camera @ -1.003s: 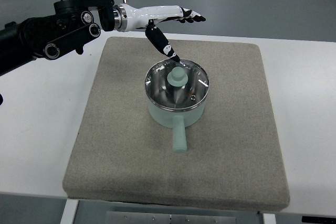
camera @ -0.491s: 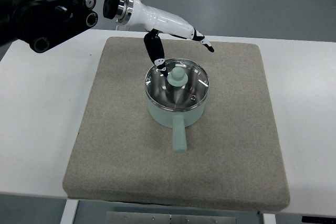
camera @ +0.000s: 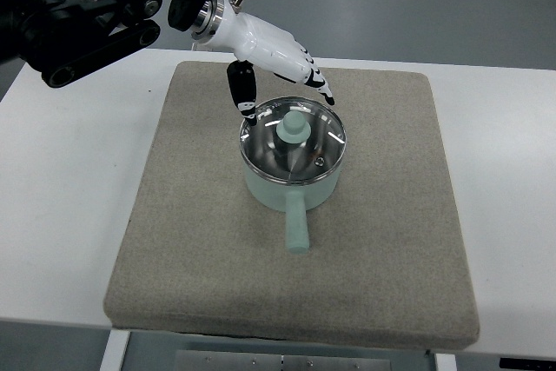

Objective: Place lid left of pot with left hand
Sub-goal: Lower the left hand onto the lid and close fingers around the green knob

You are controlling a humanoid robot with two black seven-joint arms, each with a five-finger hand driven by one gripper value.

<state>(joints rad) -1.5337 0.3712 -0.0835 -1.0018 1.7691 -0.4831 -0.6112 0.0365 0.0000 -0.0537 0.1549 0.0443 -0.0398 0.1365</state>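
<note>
The white-and-black left hand [camera: 276, 71] is lowering closer over the glass lid with mint knob [camera: 294, 137], fingers spread and empty, lid still seated on the mint-green pot [camera: 289, 187], grasp pending

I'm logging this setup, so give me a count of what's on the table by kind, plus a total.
Mint-green pot with a straight handle: 1
Round glass lid with a mint-green knob: 1
Grey fabric mat: 1
Robot hand, the white left hand open above the lid: 1
Total: 4
</note>
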